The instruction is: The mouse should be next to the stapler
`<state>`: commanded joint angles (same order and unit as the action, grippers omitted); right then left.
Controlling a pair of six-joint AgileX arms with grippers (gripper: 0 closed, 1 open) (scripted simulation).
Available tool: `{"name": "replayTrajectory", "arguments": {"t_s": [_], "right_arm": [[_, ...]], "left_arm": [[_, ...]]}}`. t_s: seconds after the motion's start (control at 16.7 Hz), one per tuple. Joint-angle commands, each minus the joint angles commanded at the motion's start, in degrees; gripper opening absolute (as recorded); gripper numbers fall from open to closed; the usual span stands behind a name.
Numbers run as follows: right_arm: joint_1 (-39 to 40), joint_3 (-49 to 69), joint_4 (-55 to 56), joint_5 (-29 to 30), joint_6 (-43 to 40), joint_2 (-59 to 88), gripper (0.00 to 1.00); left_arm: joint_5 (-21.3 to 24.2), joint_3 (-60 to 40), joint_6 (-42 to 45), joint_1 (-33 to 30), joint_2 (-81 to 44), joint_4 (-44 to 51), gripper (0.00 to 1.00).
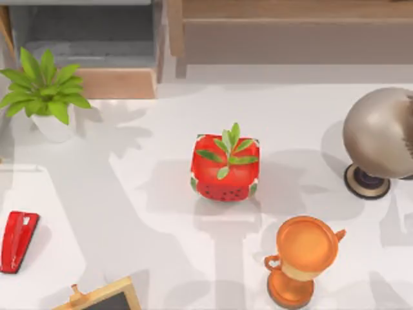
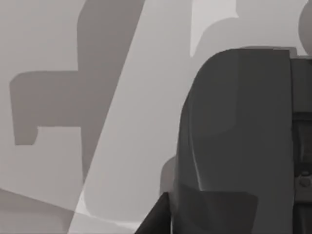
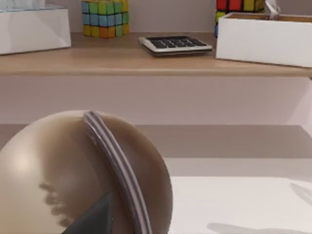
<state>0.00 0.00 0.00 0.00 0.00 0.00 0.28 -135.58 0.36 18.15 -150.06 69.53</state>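
At the counter's (image 1: 161, 213) left edge lay the stapler (image 1: 18, 240), with no mouse beside it, so the fetching step looked not yet done. The left end effector (image 2: 234, 146) hung low over bare counter (spread or pressed together, I could not tell); the right end effector (image 3: 95, 217) sat by the globe (image 3: 58, 170), equally unreadable. Next called for carrying the mouse in the left gripper to beside the stapler.

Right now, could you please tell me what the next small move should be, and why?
Probably bring the left arm towards the stapler. It lies at the left edge of the table with bare surface beside it, and a dark grey rounded body, apparently the mouse, sits right before the left wrist camera.
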Motion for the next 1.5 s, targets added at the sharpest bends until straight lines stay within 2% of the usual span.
{"name": "replayTrajectory", "arguments": {"t_s": [0.18,0.24,0.9,1.2,1.5], "right_arm": [[0.00,0.00,0.00,0.00,0.00,0.00,1.00],[0.00,0.00,0.00,0.00,0.00,0.00,1.00],[0.00,0.00,0.00,0.00,0.00,0.00,1.00],[0.00,0.00,0.00,0.00,0.00,0.00,1.00],[0.00,0.00,0.00,0.00,0.00,0.00,1.00]], "left_arm": [[0.00,0.00,0.00,0.00,0.00,0.00,0.02],[0.00,0.00,0.00,0.00,0.00,0.00,0.00],[-0.12,-0.10,-0.37,0.30,1.65,-0.14,0.00],[-0.55,4.09,-3.52,-0.22,11.19,-1.97,0.00],[-0.65,14.51,-7.92,-5.71,24.92,-5.87,0.00]]}}
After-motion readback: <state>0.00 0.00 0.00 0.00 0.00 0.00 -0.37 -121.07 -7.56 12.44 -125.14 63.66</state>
